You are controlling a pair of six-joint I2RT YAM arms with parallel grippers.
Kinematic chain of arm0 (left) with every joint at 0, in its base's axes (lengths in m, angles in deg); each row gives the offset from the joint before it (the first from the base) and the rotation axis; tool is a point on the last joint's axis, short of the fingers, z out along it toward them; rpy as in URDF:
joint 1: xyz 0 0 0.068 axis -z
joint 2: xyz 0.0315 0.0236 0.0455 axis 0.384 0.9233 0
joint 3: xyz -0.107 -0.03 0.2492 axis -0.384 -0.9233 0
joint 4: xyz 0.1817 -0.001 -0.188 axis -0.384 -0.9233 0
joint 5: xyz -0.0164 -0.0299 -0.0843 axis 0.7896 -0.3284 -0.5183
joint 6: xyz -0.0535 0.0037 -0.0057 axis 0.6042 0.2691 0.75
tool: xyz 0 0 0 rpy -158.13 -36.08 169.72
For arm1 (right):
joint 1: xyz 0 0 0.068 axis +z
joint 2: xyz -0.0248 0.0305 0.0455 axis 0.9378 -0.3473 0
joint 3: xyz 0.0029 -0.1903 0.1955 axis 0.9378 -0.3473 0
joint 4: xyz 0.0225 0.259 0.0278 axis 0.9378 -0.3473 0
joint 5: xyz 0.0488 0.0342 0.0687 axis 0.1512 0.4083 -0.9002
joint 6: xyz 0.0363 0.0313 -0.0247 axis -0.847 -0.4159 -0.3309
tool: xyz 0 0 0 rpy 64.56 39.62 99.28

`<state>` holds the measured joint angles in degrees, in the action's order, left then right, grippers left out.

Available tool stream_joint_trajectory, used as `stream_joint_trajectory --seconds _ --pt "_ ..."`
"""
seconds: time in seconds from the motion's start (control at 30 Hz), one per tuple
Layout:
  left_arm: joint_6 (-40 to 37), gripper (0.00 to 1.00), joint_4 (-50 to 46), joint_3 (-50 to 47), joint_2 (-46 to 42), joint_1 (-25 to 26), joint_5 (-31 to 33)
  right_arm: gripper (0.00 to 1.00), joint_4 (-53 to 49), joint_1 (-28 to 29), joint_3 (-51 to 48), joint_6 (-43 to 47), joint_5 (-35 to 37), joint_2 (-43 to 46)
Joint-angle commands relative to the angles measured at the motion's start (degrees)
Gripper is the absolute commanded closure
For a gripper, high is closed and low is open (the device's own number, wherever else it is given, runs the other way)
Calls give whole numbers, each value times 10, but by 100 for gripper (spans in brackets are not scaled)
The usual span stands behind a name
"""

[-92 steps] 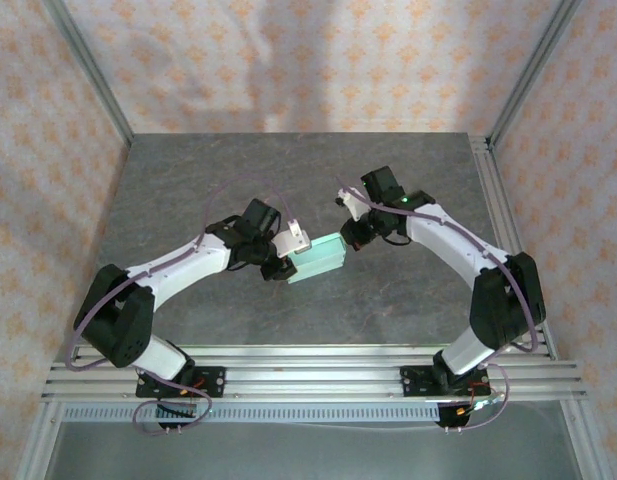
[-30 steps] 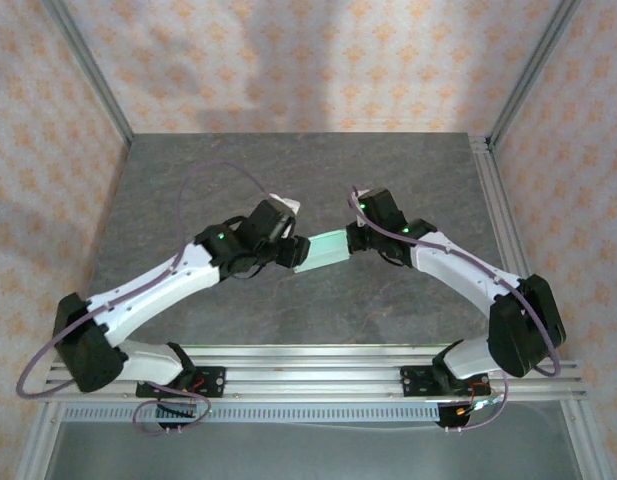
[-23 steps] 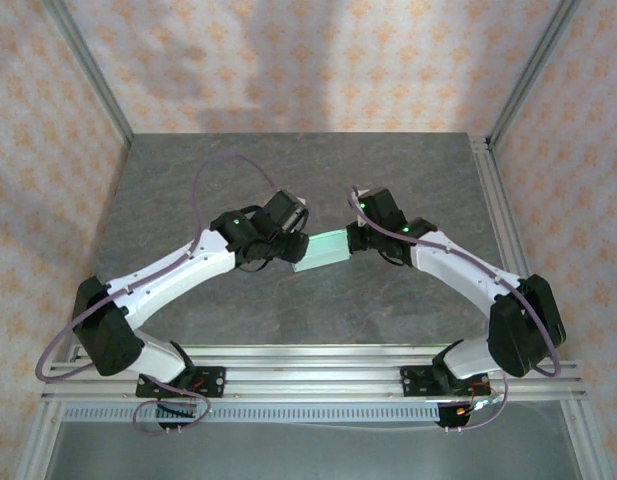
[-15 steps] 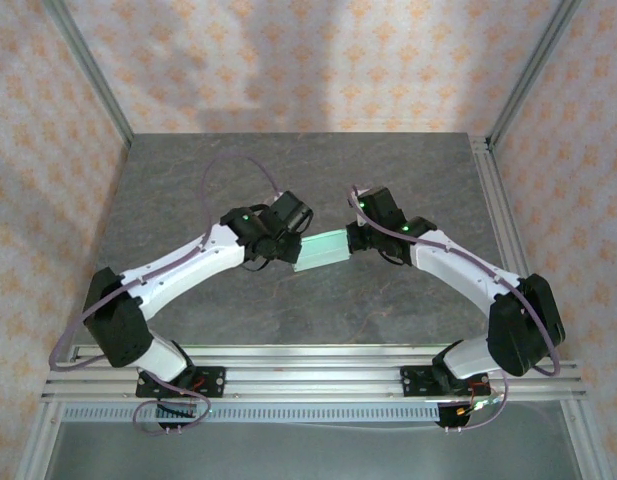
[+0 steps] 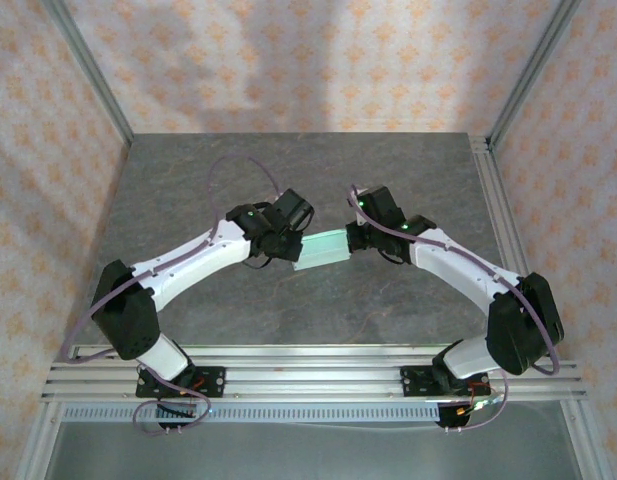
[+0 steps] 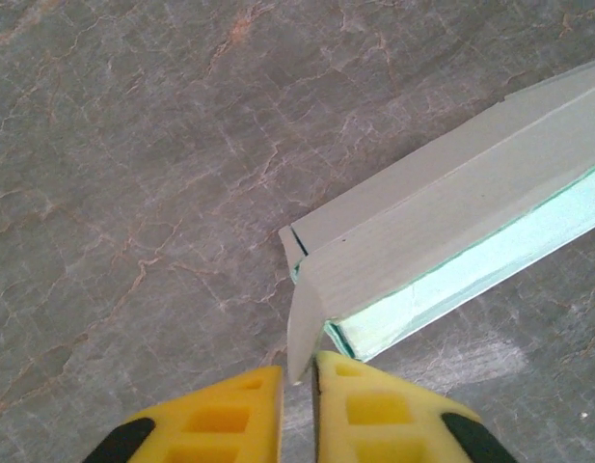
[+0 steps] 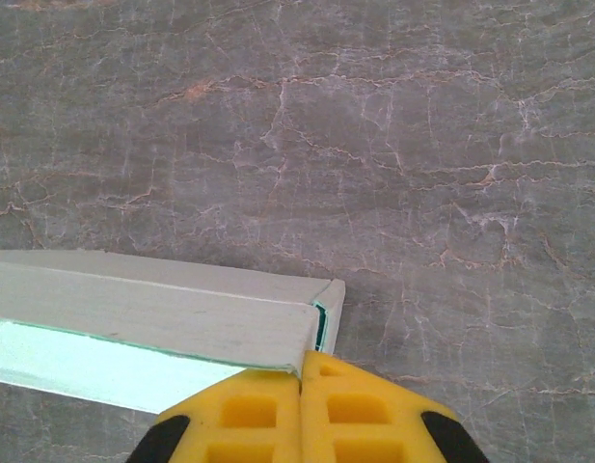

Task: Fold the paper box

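Observation:
The paper box (image 5: pixel 323 250), a small pale mint-green rectangular box, hangs just above the middle of the table between my two grippers. My left gripper (image 5: pixel 296 247) is at its left end. In the left wrist view the box (image 6: pixel 451 212) runs off to the upper right, and its end flap (image 6: pixel 305 328) stands in the narrow slit of my left gripper (image 6: pixel 299 371), lying against the right finger (image 6: pixel 374 400). My right gripper (image 5: pixel 350 240) holds the other end. There the box (image 7: pixel 152 309) has its near corner pinched in my right gripper (image 7: pixel 302 362).
The grey marbled table top (image 5: pixel 288 170) spreads all around the box. An aluminium rail (image 5: pixel 498 200) runs along the table's right side, and the mounting rails (image 5: pixel 308 370) cross the near edge. Patterned walls close in the back and both sides.
My left gripper has risen and turned at the box's left end and its jaws have narrowed around the end flap. The right gripper and the box have turned a little.

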<state>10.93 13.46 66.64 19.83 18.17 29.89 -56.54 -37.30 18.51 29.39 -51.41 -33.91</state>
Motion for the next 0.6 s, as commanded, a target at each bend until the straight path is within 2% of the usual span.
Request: stream_joint_trajectory --seconds 0.0,0.17,0.3,0.57 --pt "9 89 10 11 11 -4 -11 100 -19 2 18 -4 10 -2" --pt "18 92 18 12 23 -4 -30 100 -17 2 16 -7 7 0" --pt "24 99 16 15 27 -4 -26 100 -16 2 15 -8 5 1" --pt "67 100 -3 32 29 -12 -31 100 -15 2 16 -8 3 1"
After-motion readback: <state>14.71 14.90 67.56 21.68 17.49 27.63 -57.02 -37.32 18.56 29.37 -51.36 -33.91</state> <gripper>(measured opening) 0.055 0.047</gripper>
